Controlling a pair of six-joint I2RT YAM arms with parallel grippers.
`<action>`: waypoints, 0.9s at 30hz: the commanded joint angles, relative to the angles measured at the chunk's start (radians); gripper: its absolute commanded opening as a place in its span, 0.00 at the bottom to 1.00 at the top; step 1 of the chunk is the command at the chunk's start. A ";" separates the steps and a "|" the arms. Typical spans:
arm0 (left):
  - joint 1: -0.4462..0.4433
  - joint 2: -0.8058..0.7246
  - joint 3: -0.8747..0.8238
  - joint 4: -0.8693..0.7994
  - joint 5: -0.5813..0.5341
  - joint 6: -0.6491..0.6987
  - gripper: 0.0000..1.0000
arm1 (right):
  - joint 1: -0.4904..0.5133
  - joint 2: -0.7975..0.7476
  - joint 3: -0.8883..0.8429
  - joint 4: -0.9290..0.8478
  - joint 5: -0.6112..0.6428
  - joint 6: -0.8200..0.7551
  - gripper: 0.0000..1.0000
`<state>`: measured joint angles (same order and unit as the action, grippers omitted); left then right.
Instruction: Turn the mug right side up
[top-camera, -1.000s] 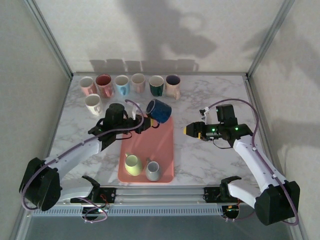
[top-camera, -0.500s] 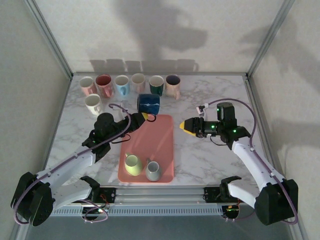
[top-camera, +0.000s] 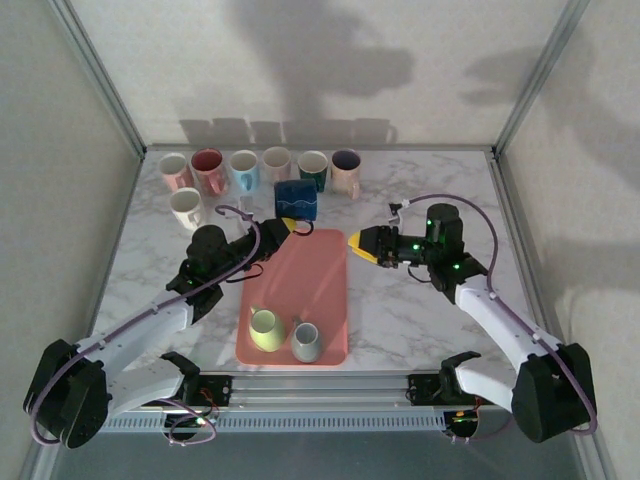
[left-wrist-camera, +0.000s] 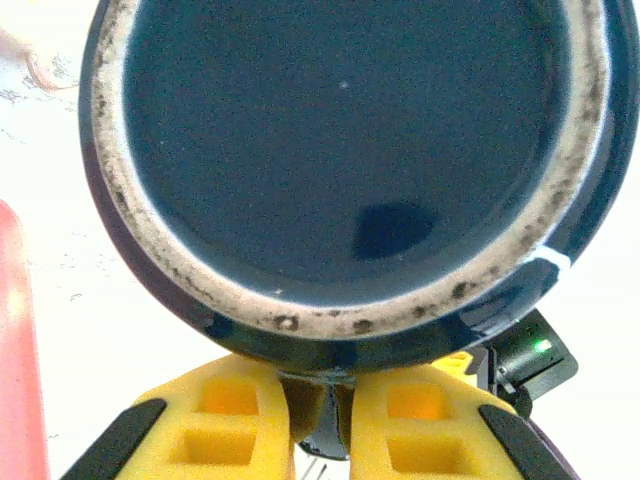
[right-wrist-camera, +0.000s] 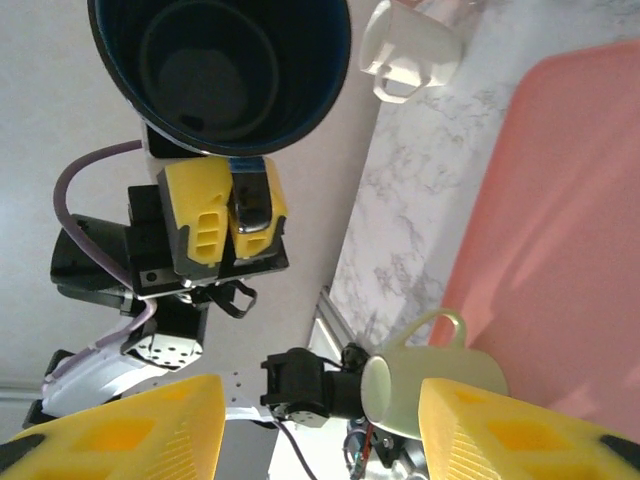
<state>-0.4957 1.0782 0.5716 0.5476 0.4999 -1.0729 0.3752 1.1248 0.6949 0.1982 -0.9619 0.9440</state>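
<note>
Overhead, the dark blue mug (top-camera: 296, 199) lies on its side in the left gripper (top-camera: 289, 226), just past the far edge of the pink tray (top-camera: 310, 280) and close in front of the row of six mugs (top-camera: 276, 162) at the back of the marble table (top-camera: 420, 300). In the left wrist view its base faces the camera, a plain dark blue disc ringed by a pale, speckled unglazed foot, and the yellow fingers (left-wrist-camera: 215, 415) stand close together, pinching a dark part of the mug at its lower edge; whether that part is the handle cannot be told. In the right wrist view the mug's mouth faces the camera, dark glaze inside and out, with the left gripper clamped just below the rim. The right gripper (top-camera: 357, 243) hovers over the tray's far right corner, near the mug but apart from it, its two yellow fingers spread wide with nothing between them. A pale green mug (top-camera: 265, 328) and a grey mug (top-camera: 306, 342) stand at the tray's near end, and a white mug (top-camera: 186, 207) stands alone on the table to the left.
</note>
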 joint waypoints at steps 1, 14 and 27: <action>0.005 -0.005 0.007 0.140 0.005 -0.013 0.00 | 0.041 0.037 0.014 0.169 0.033 0.089 0.54; 0.006 0.003 0.010 0.138 0.011 -0.015 0.00 | 0.186 0.191 0.077 0.388 0.142 0.175 0.52; 0.005 0.011 0.012 0.158 0.019 -0.024 0.00 | 0.246 0.305 0.129 0.528 0.212 0.253 0.47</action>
<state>-0.4957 1.0954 0.5716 0.5632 0.5011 -1.0969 0.6086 1.4166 0.7895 0.6460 -0.7792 1.1679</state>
